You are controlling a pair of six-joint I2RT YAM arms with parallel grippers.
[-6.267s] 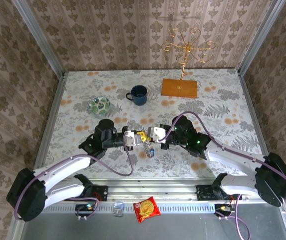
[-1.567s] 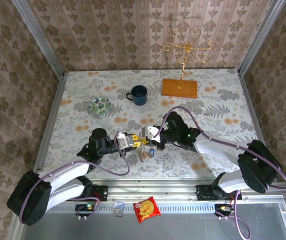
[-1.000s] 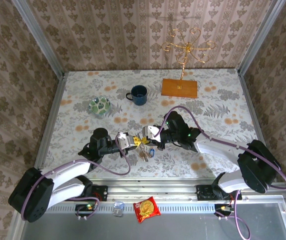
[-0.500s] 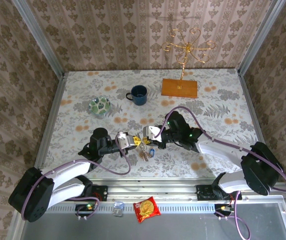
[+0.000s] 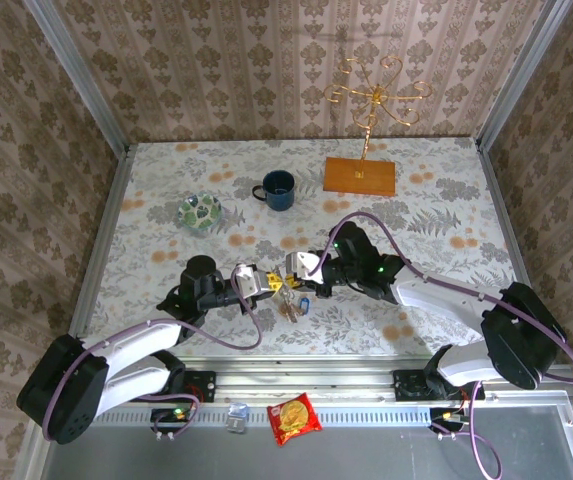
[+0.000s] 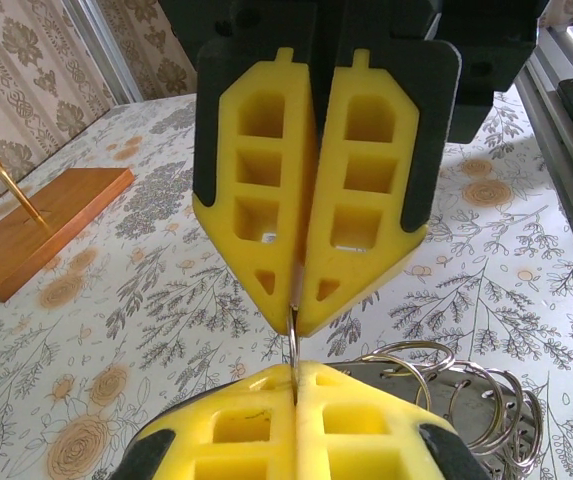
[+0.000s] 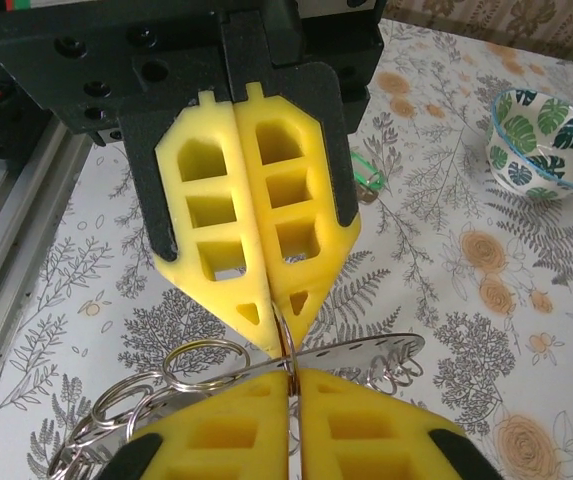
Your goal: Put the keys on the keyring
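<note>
My left gripper (image 5: pixel 277 286) and right gripper (image 5: pixel 289 279) meet tip to tip above the near middle of the table. Both are shut on one thin split ring (image 6: pixel 293 343) of the keyring. In the left wrist view my left gripper (image 6: pixel 295 373) is at the bottom and the right gripper (image 6: pixel 294 312) is above it. The right wrist view has the right gripper (image 7: pixel 291 374) below and the left gripper (image 7: pixel 279 327) above. The keyring's flat grey metal part (image 7: pixel 371 355) and several loose rings (image 6: pixel 466 400) hang under the fingertips. A blue key (image 5: pixel 306 303) dangles in the bunch. A small green piece (image 7: pixel 368 178) lies on the table behind the left gripper.
A blue mug (image 5: pixel 278 189) and a green-patterned glass dish (image 5: pixel 200 212) stand at the back left. The gold wire stand on its wooden base (image 5: pixel 360 175) is at the back right. A red snack packet (image 5: pixel 294 418) lies beyond the front rail.
Several seconds ago the pair of grippers was further right; both have shifted left and slightly nearer. Over the last second they stay tip to tip, with the bunch hanging as before.
</note>
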